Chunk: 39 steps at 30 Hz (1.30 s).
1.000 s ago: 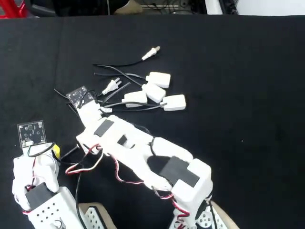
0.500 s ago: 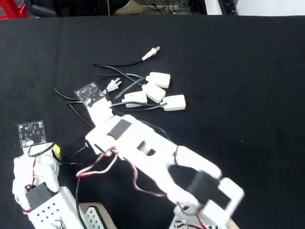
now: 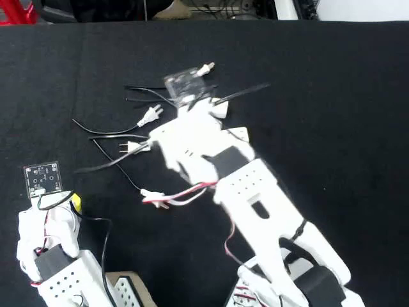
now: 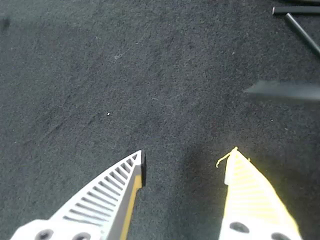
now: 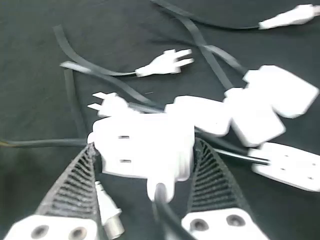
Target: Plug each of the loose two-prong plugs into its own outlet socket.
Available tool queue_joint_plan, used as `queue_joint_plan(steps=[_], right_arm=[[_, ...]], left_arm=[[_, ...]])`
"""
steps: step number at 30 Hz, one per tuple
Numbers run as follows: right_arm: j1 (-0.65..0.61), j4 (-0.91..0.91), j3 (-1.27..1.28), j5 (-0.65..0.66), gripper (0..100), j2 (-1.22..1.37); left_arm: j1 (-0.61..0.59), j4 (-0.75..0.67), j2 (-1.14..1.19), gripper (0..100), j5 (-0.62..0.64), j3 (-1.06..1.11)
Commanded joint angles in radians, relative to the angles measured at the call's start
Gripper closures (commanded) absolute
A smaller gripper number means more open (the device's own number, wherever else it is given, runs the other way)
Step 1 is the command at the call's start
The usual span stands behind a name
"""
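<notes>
No text, number, brand or sign can be read anywhere. The left arm's dark square board (image 3: pixel 42 179) and the right arm's dark square board (image 3: pixel 185 83) carry pale specks too small to make out. The white outlet socket (image 5: pixel 145 147) closest to the right wrist camera shows two plain slots.

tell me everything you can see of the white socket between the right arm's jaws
The white socket is a flat block with rounded corners, apparently smooth plastic, with two short dark slots on its face. It sits crosswise in the right gripper, whose jaws seem to press on its two ends. A black cord leaves its near edge. A loose two-prong plug lies by its far corner, not plugged in; whether they touch is unclear.
</notes>
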Motion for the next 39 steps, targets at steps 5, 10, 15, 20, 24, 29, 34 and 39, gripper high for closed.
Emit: queue_joint_plan(steps=[5,10,15,20,24,29,34,39], right_arm=[[0.272,0.006,-0.191,0.017,98.6,0.053],[0.373,0.002,-0.302,0.064,98.6,0.211],[0.486,0.002,-0.47,0.087,98.7,0.473],[0.552,0.003,-0.696,0.091,98.7,0.733],[0.563,0.008,-0.874,0.091,98.7,0.912],[0.582,0.009,-0.99,0.091,98.7,1.046],[0.624,0.009,-1.004,0.089,98.1,1.061],[0.605,0.066,-1.015,0.089,85.8,1.081]], left_arm=[[0.001,-0.002,-0.005,73,0.009,-0.002],[0.039,-0.002,-0.005,73,0.002,0.015],[0.085,0.003,-0.005,73,-0.057,0.018],[0.088,0.005,-0.005,73,-0.06,0.018],[0.088,0.005,-0.005,73,-0.06,0.018],[0.088,0.005,-0.005,73,-0.06,0.018],[0.088,0.005,-0.005,73,-0.06,0.018],[0.09,0.005,-0.005,73,-0.06,0.018]])
